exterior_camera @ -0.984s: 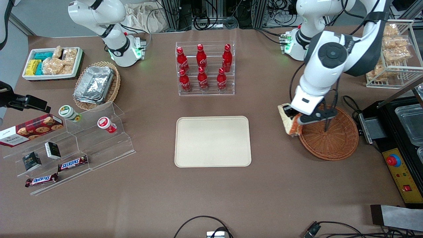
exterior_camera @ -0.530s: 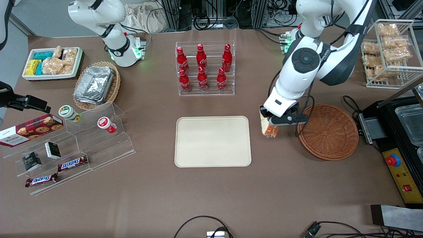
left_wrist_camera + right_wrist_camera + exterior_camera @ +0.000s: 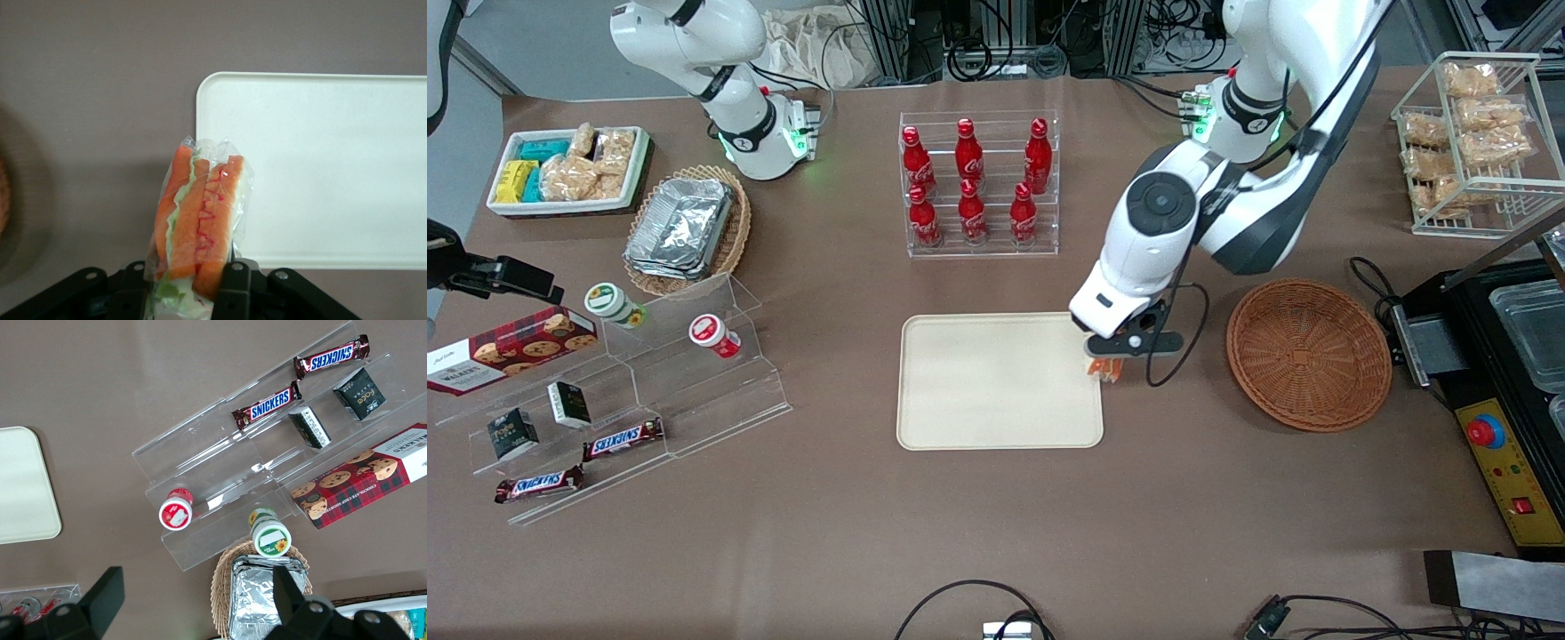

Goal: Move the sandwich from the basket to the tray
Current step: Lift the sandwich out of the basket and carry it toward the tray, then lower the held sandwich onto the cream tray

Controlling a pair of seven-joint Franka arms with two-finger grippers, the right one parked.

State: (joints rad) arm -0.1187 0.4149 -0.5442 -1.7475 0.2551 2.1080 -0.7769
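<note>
The black gripper (image 3: 190, 283) clamps a sandwich (image 3: 197, 227) layered orange, pink and green in clear wrap; the tray (image 3: 996, 382) is plain cream; the woven basket (image 3: 1307, 356) reddish-brown; the table (image 3: 996, 524) brown.

High front overview of the whole table; both downward wrist views sharing the tray (image 3: 996, 382) with it.

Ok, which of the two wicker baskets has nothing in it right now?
The round reddish-brown basket beside the tray; the tan oval basket holds foil trays. The gripper holds the sandwich at the tray's edge.
</note>
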